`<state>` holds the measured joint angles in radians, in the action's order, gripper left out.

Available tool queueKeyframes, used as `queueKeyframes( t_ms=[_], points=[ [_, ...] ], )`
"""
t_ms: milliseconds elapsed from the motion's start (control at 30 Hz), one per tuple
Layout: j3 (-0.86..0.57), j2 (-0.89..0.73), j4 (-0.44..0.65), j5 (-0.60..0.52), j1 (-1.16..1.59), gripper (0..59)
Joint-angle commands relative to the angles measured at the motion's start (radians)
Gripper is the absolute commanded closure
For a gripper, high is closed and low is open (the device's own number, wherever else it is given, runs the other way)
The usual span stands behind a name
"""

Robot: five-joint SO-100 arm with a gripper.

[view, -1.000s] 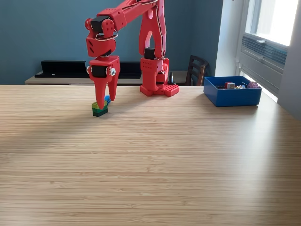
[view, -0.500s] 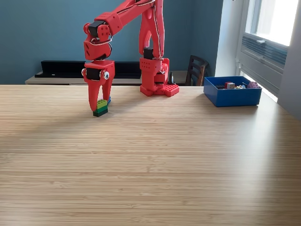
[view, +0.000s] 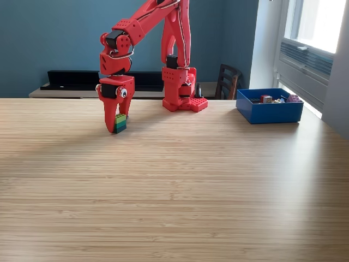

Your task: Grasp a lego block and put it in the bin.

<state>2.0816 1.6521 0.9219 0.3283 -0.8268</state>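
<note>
Block [view: 120, 124], a green stack left of frame centre, sits pinched between the red fingers [view: 114, 123], at or barely above the table [view: 174, 185]; I'd lift straight up before swinging. The bin [view: 269, 111] waits at right, already holding pieces, with the arm's base [view: 182, 90] between.

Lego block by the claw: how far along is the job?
Done: the blue bin at the exterior view's right already has a few small pieces in it. In hand: the claw is closed around a green lego block, low at the table; whether it has lifted clear is hard to tell. Left: raise it, carry it right to the bin, release.
</note>
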Motion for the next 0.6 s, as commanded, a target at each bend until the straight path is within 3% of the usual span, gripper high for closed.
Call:
queueKeyframes(
  t_ms=[33, 367, 600],
  points=[
    [-0.144, 0.078, 0.038, -0.051, 0.038, 58.6],
    [-0.723, 0.064, 0.505, -0.199, 0.339, 58.6],
    [-0.839, 0.064, 0.667, -0.305, 0.750, 58.6]
  ],
)
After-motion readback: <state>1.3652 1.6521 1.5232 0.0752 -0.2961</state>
